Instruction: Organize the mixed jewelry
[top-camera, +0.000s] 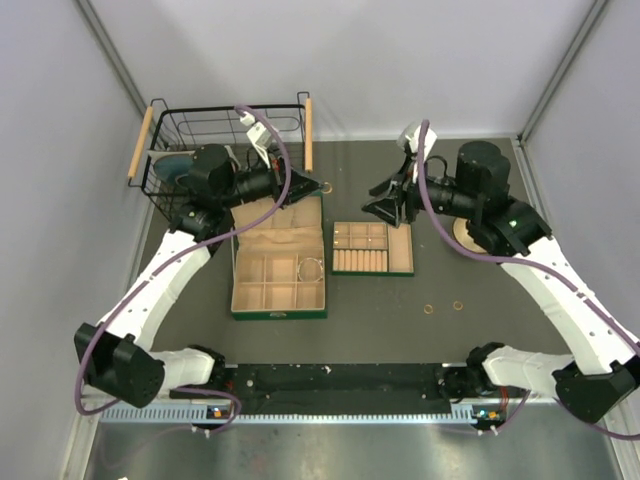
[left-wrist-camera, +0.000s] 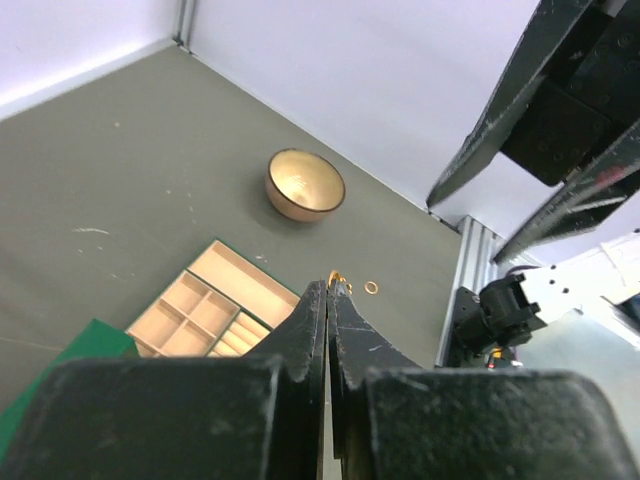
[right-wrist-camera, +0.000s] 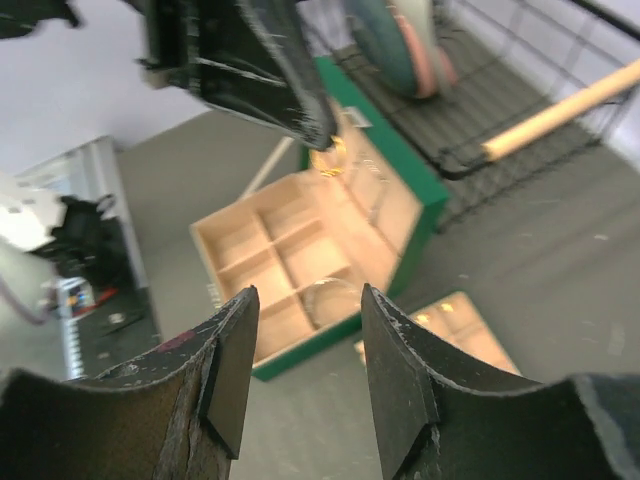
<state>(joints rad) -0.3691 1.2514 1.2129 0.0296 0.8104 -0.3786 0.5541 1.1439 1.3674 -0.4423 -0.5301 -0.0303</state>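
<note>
My left gripper (top-camera: 312, 188) hangs over the far right corner of the open green box (top-camera: 240, 300). In the left wrist view its jaws (left-wrist-camera: 329, 287) are shut on a small gold ring (left-wrist-camera: 338, 279); the right wrist view also shows that ring (right-wrist-camera: 328, 157) at the tips. A thin silver bracelet (top-camera: 311, 268) lies in a right-hand compartment of the box, and shows in the right wrist view (right-wrist-camera: 335, 297). Two gold rings (top-camera: 428, 309) (top-camera: 458, 305) lie on the table. My right gripper (top-camera: 368, 202) is open and empty above the beige tray (top-camera: 372, 262).
A black wire basket (top-camera: 225, 125) with wooden handles stands at the back left. The tan bowl (left-wrist-camera: 305, 184) sits right of the tray, mostly under the right arm in the top view (top-camera: 464, 238). A metal rail (top-camera: 340, 385) runs along the near edge.
</note>
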